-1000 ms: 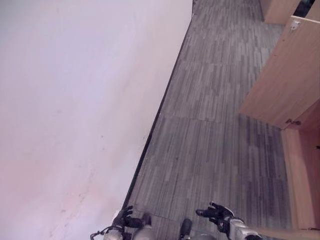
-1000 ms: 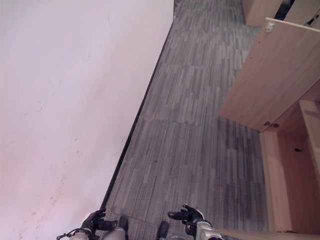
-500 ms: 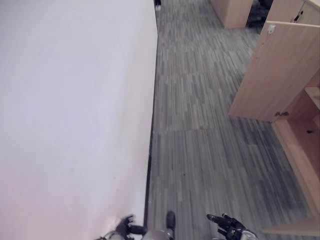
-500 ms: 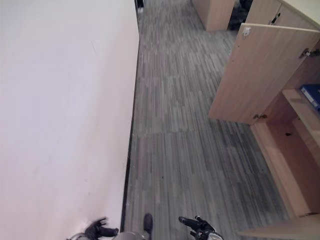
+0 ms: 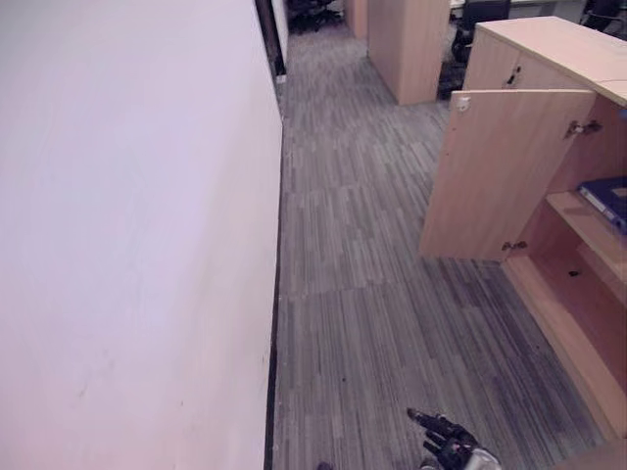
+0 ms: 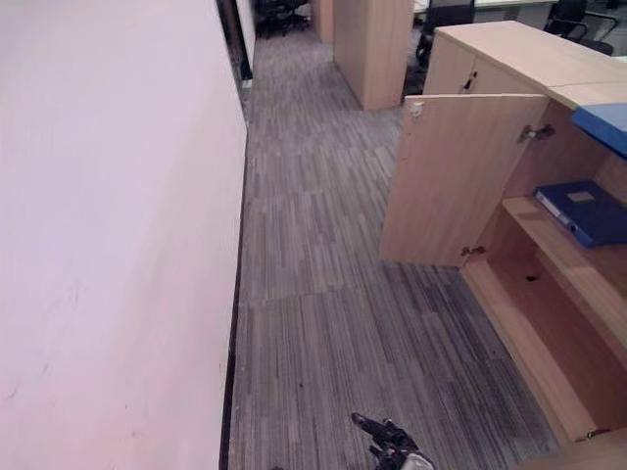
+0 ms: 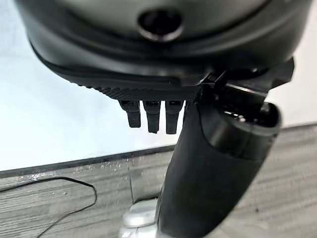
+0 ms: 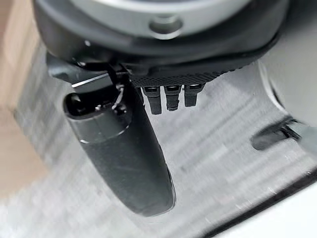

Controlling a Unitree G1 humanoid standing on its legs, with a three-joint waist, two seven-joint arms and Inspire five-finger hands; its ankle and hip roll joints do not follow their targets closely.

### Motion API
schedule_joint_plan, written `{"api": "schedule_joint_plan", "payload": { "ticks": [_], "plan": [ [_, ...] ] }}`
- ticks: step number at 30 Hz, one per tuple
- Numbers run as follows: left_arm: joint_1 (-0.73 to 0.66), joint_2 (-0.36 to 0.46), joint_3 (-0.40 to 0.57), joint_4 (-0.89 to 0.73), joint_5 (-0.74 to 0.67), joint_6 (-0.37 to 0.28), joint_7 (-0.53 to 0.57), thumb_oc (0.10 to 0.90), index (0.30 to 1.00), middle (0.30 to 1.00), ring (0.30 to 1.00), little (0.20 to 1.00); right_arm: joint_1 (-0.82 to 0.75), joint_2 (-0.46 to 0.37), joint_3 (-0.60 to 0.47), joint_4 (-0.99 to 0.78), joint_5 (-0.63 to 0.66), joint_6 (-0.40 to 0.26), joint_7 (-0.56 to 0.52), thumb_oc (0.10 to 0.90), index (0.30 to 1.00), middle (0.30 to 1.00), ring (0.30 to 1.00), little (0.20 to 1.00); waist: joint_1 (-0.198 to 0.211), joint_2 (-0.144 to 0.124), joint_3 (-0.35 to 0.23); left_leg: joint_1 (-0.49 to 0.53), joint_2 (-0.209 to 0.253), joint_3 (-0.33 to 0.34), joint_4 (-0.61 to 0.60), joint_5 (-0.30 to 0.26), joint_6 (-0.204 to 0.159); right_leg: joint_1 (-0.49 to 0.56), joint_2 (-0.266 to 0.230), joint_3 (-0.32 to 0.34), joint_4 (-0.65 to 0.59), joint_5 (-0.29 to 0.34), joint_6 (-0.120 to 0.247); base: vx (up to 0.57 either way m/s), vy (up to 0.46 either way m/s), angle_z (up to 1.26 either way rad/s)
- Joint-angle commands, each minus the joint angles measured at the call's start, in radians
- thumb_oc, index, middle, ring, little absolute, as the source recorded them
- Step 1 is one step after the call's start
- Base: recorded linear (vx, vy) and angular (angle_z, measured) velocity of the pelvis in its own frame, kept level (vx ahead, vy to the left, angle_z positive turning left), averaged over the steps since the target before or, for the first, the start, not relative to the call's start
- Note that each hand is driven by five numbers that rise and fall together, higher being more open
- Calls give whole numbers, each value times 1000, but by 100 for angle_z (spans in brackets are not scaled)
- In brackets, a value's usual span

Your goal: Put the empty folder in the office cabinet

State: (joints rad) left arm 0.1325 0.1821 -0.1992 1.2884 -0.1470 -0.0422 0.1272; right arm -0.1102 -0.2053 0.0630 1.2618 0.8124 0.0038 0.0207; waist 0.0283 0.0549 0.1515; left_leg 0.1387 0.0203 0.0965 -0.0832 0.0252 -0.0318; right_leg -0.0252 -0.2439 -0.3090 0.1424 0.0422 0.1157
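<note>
- Right hand hangs low over the carpet, fingers relaxed, holding nothing; left hand likewise empty.
- Blue folder lies on the open cabinet's shelf, door ajar; another blue folder still lies on top of the cabinet.

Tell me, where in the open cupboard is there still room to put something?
The cabinet stands with its door swung open. Its bottom compartment, below the shelf, looks bare, so there is room there. The shelf's far end is taken by a blue folder; the nearer stretch looks free. The carpet between wall and cabinet is open too.
</note>
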Motion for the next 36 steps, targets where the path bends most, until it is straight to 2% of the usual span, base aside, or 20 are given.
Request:
{"api": "schedule_joint_plan", "payload": {
  "ticks": [1, 4, 6, 8, 9, 10, 11, 13, 15, 17, 18, 21, 22, 25, 26, 27, 29, 30, 33, 36],
  "plan": [
    [-69, 39, 10, 34, 60, -13, 34, 800, 900, 900, 900, 900, -33, 47, -13, -28, 53, -12, 8, 800, 900, 900, 900, 900, -29, 7, 91, 73, -78, -48, -4, -137, 43, -196, 5, 69, -230, 192, 89, 280, -173, -13],
    [-66, 37, 16, 45, 68, -8, 35, 800, 900, 900, 900, 900, -27, 47, -10, -35, 49, -8, 11, 800, 900, 900, 900, 900, -33, 1, 86, 106, -67, -51, -4, -163, 34, -214, -5, 43, -230, 198, 99, 398, -240, -25],
    [-61, 28, 22, 62, 73, -8, 41, 800, 900, 900, 900, 900, -15, 42, -11, -36, 45, -5, 20, 800, 900, 900, 900, 900, -40, -17, 68, 160, -51, -77, -4, -217, 19, -184, -16, 1, -230, 221, 102, 585, -361, -2],
    [-50, 17, 34, 75, 64, -2, 37, 800, 900, 900, 900, 900, -10, 33, -19, -19, 37, -7, 20, 800, 900, 900, 900, 900, -47, -5, 54, 190, -3, -71, -4, -232, -9, -162, 3, -40, -230, 219, 93, 456, -299, 19],
    [-50, 17, 34, 75, 64, -2, 37, 800, 900, 900, 900, 900, -10, 33, -19, -19, 37, -7, 20, 800, 900, 900, 900, 900, -47, -4, 55, 190, -2, -71, -4, -232, -9, -161, 3, -41, -230, 219, 93, 486, -353, 20],
    [-47, 12, 38, 68, 38, 1, 32, 800, 900, 900, 900, 900, -13, 19, -28, -7, 33, -6, 14, 800, 900, 900, 900, 900, -55, 16, 54, 172, 60, -53, 30, -225, -37, -174, 19, -50, -163, 162, 76, 387, -330, 11],
    [-60, 8, 37, 69, 16, 0, 32, 800, 900, 900, 900, 900, -19, 11, -27, 1, 37, -13, 5, 800, 900, 900, 900, 900, -62, 30, 57, 147, 95, -42, 66, -209, -56, -191, 32, -47, -122, 124, 55, 473, -450, 4],
    [-89, 12, 29, 64, 6, 4, 34, 800, 900, 900, 900, 900, -33, 5, -30, 8, 41, -21, -16, 800, 900, 900, 900, 900, -71, 34, 57, 106, 142, -21, 127, -136, -77, -201, 55, -48, -95, 71, 26, 303, -342, 2],
    [-112, 16, 13, 53, -5, -4, 53, 800, 900, 900, 900, 900, -24, 3, -19, 27, 30, -33, -29, 800, 900, 900, 900, 900, -81, 28, 44, 81, 201, 7, 212, -4, -94, -180, 102, -48, -91, 21, -15, 391, -367, 6],
    [-131, 27, 0, 14, -20, -8, 63, 800, 900, 900, 900, 900, -12, 0, -12, 36, 18, -31, -39, 800, 900, 900, 900, 900, -79, 10, 52, 31, 231, 15, 350, 100, -83, -136, 138, -35, -103, -12, -51, 359, -348, 16],
    [-137, 32, -9, -9, -20, -9, 67, 800, 900, 900, 900, 900, -6, -4, -6, 40, 7, -30, -46, 800, 900, 900, 900, 900, -73, 6, 60, 10, 243, 7, 422, 99, -70, -107, 165, -21, -105, -38, -61, 375, -356, 8],
    [-153, 41, -29, -66, -21, -20, 86, 800, 900, 900, 900, 900, -4, -12, 9, 35, -14, -29, -56, 800, 900, 900, 900, 900, -62, -14, 70, -27, 239, 7, 498, 104, -50, -66, 196, 1, -119, -61, -83, 253, -240, -36],
    [-162, 46, -43, -109, -21, -25, 89, 800, 900, 900, 900, 900, 2, -21, 10, 28, -15, -29, -61, 800, 900, 900, 900, 900, -51, -43, 80, -117, 196, 2, 552, 33, -24, -31, 197, 23, -129, -67, -91, 224, -198, -37],
    [-164, 59, -58, -161, -9, -28, 88, 800, 900, 900, 900, 900, 10, -22, 5, 23, -8, -33, -64, 800, 900, 900, 900, 900, -31, -82, 96, -227, 150, 33, 501, -65, -5, 16, 187, 42, -141, -73, -85, 218, -133, -8],
    [-164, 59, -58, -161, -9, -28, 88, 800, 900, 900, 900, 900, 10, -22, 5, 23, -8, -33, -64, 800, 900, 900, 900, 900, -31, -82, 96, -226, 150, 33, 501, -65, -5, 16, 187, 43, -141, -73, -85, 134, -17, -35],
    [-157, 70, -48, -190, -14, -29, 90, 800, 900, 900, 900, 900, 16, -25, 9, 22, -20, -31, -65, 800, 900, 900, 900, 900, -17, -98, 101, -290, 97, 14, 406, -56, -1, 27, 182, 57, -148, -65, -86, 144, 15, -37],
    [-143, 75, -44, -213, -15, -29, 91, 800, 900, 900, 900, 900, 28, -22, 11, 25, -35, -34, -71, 800, 900, 900, 900, 900, 0, -90, 99, -313, 58, -49, 252, 19, -23, 66, 200, 72, -167, -65, -80, 245, 39, -36],
    [-137, 76, -42, -224, -18, -30, 88, 800, 900, 900, 900, 900, 34, -20, 12, 26, -41, -35, -74, 800, 900, 900, 900, 900, 7, -84, 96, -329, 49, -81, 193, 70, -31, 84, 210, 75, -178, -66, -80, 247, 37, -38],
    [-125, 82, -29, -240, -41, -31, 85, 800, 900, 900, 900, 900, 40, -15, 10, 34, -58, -40, -82, 800, 900, 900, 900, 900, 28, -74, 98, -374, 32, -141, 51, 129, -40, 127, 235, 95, -195, -79, -80, 262, 48, -44],
    [-121, 79, -17, -226, -45, -26, 87, 800, 900, 900, 900, 900, 48, -12, 0, 47, -66, -37, -86, 800, 900, 900, 900, 900, 40, -67, 93, -417, 36, -127, -4, 151, -56, 165, 254, 116, -202, -102, -78, 267, 91, -33]
  ]
}}
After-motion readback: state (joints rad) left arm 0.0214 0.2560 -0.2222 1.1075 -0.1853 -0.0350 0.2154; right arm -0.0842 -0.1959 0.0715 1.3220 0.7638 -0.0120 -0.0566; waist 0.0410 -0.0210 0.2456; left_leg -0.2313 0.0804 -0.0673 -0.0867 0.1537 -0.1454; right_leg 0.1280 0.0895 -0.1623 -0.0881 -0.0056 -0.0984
